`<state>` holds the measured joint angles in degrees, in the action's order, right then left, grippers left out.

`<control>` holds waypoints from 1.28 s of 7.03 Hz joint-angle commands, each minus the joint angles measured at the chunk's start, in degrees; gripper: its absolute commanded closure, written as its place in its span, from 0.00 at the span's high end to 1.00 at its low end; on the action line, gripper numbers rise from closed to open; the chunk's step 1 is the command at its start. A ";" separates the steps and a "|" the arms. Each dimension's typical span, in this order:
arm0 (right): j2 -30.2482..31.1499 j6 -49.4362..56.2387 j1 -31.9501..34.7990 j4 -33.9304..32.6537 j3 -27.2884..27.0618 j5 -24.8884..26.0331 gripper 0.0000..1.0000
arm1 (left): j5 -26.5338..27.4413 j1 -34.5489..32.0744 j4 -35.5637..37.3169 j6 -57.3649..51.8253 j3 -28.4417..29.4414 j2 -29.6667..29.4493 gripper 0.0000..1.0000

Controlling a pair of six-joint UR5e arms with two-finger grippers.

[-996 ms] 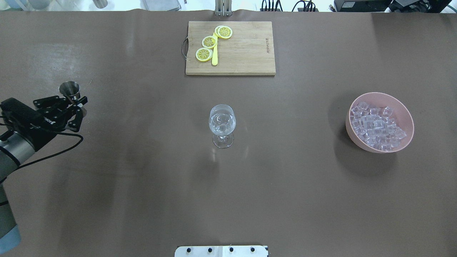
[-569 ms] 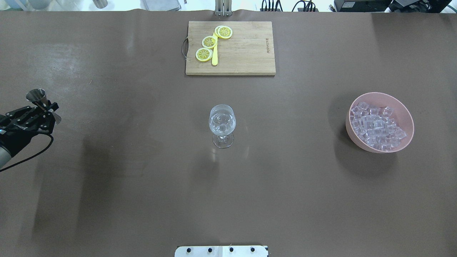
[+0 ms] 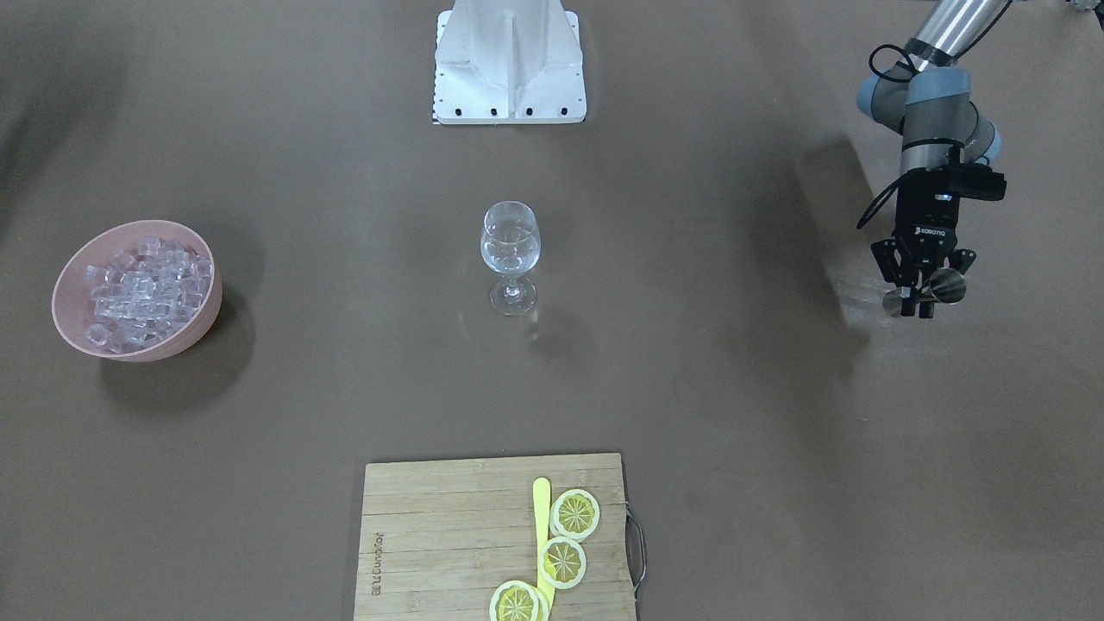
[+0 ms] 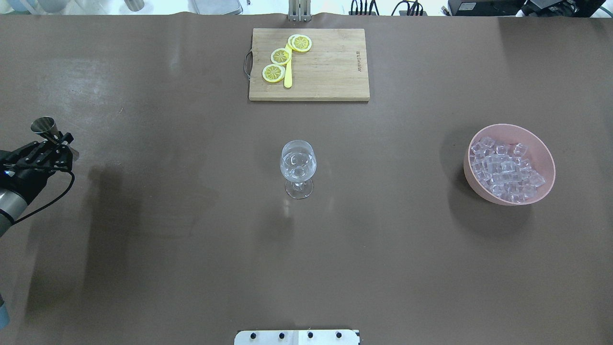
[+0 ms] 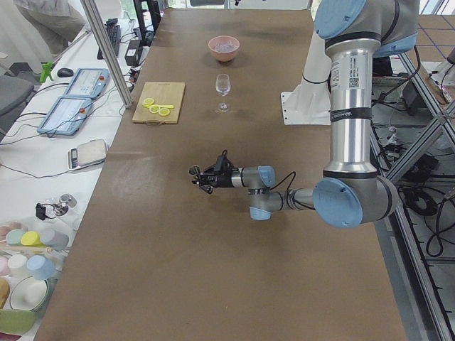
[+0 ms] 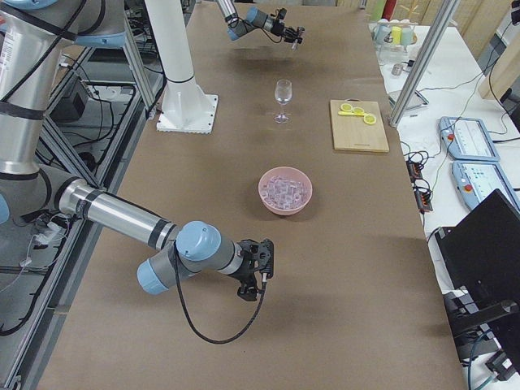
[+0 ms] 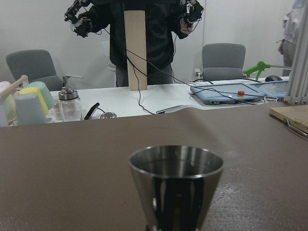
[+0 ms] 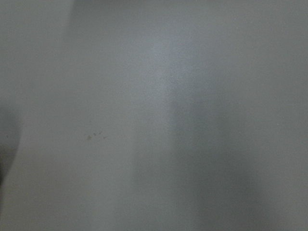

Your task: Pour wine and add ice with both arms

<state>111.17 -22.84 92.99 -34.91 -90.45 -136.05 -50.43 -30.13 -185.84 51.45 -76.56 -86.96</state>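
A wooden cutting board (image 4: 330,72) with a wire handle (image 4: 247,64) lies at the operators' edge of the brown table (image 4: 191,263). Lemon slices (image 4: 280,56) sit in a row at its handle end, touching a flat yellow stick (image 4: 288,79). The side bench holds 2 control tablets (image 5: 64,114) and pastel cups (image 5: 32,249). Beyond the table are 2 grey chairs (image 7: 29,67), a pump bottle (image 7: 69,98) and a person in black (image 7: 161,43).

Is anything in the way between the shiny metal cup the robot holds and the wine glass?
Nothing visible does. The left gripper holds the metal cup, and only bare table lies between it and the wine glass. The cutting board sits farther back, off that path.
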 commanded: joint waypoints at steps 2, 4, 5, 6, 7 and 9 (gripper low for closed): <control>0.10 -0.01 0.00 -0.07 -0.16 -0.44 1.00 | 1.03 0.07 0.13 -0.29 1.50 -1.29 0.00; 0.36 -0.01 0.00 -0.07 -0.16 -0.53 1.00 | -0.36 0.07 0.04 -1.51 1.50 -0.67 0.00; 0.45 -0.01 0.00 -0.07 -0.16 -0.53 1.00 | -0.72 0.07 -0.05 -1.61 1.41 -0.67 0.00; 0.63 -0.01 0.00 0.02 -0.25 -0.62 1.00 | -0.90 0.16 -0.05 -1.70 1.50 -0.76 0.00; 0.71 -0.01 0.08 0.02 -0.25 -0.97 1.00 | -1.25 0.25 0.04 -2.31 1.67 -0.67 0.02; 0.98 -0.01 0.17 -0.07 -0.25 -1.06 1.00 | -2.13 0.33 -0.05 -3.11 1.59 -0.85 0.08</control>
<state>111.94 -22.85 93.09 -34.95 -90.70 -137.04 -52.20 -29.84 -185.83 48.66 -75.00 -87.75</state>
